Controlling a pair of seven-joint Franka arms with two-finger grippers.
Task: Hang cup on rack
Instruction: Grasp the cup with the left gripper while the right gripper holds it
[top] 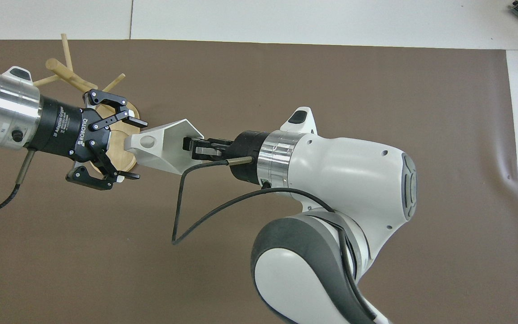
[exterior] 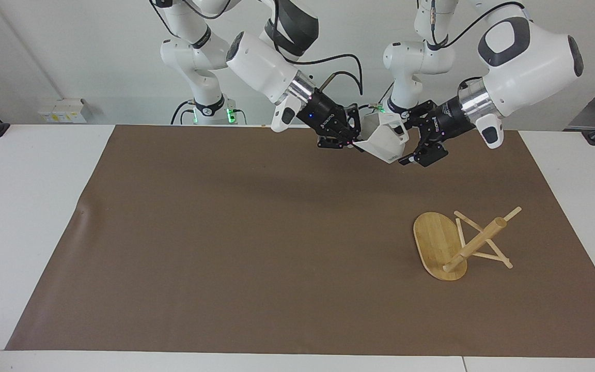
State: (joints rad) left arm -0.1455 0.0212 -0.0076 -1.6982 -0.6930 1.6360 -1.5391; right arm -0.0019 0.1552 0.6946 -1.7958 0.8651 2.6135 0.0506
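White cup [exterior: 386,140] hung in the air over the mat, clenched by the right gripper [exterior: 351,140]; the left gripper [top: 132,148], spread wide, flanked its handle and should close squarely before release.

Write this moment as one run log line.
right gripper: shut on cup, aloft | left gripper: open at cup | rack: upright on mat
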